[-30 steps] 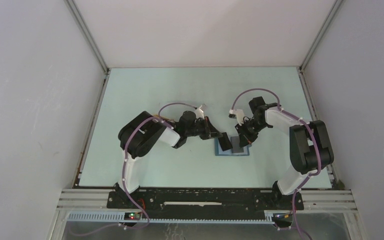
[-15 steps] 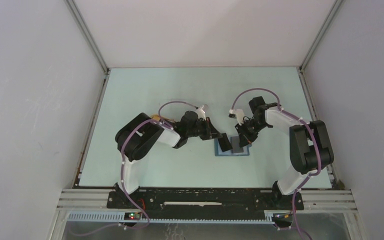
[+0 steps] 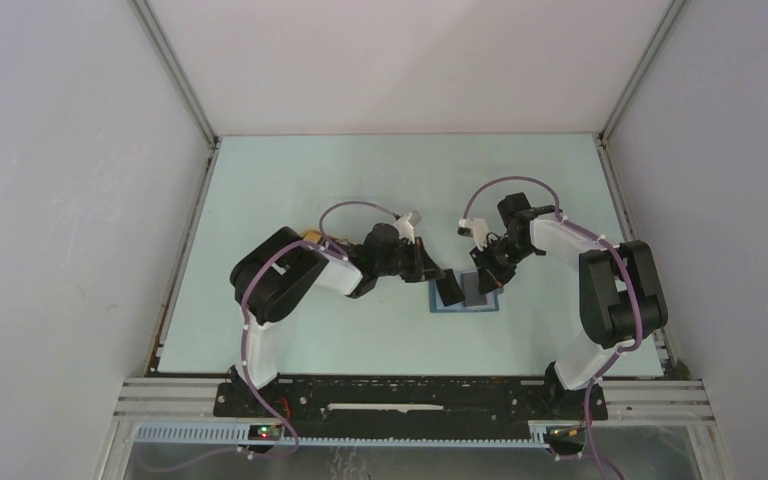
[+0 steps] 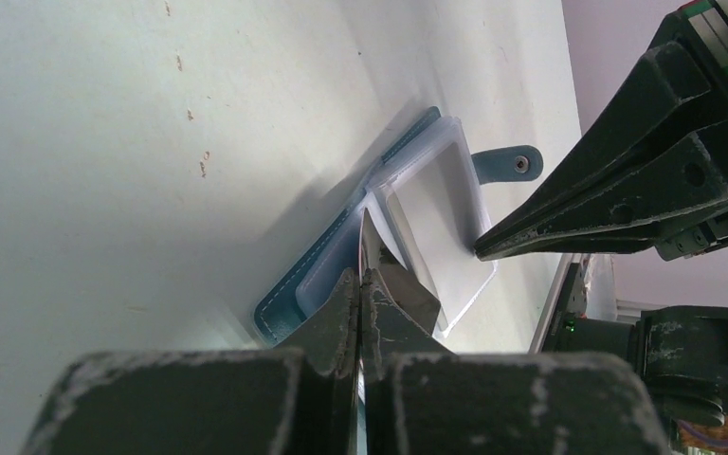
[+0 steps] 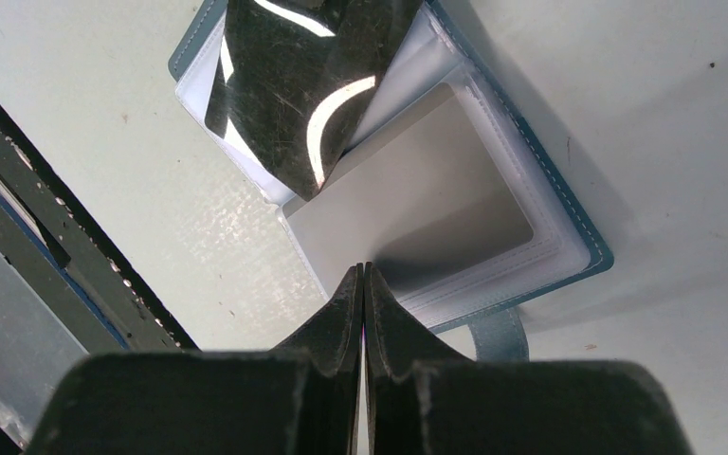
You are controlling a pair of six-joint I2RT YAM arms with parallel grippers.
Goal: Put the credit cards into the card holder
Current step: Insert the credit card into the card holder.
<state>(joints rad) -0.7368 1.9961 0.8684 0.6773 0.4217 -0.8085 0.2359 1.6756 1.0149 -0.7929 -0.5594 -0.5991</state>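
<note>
Card holder (image 3: 465, 306) lies open and flat mid-table, between the arms. Its long axis runs left-right in the top view, snap tab (image 4: 509, 163) toward the right arm.

Left gripper (image 4: 362, 281) clenched on dark card (image 5: 305, 85), tilted at the left pocket. Right gripper (image 5: 362, 277) closed on nothing (apparently), tip pinning grey card (image 5: 417, 190).

Risk: the dark card snags the sleeve lip, buckles, or shoves the holder sideways.

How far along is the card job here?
Done: the card holder lies open, a grey card on its sleeves, seemingly partway in. In hand: the left gripper pinches a dark card over the holder; the right gripper, shut, sits at the grey card's edge. Left: seating both.
</note>
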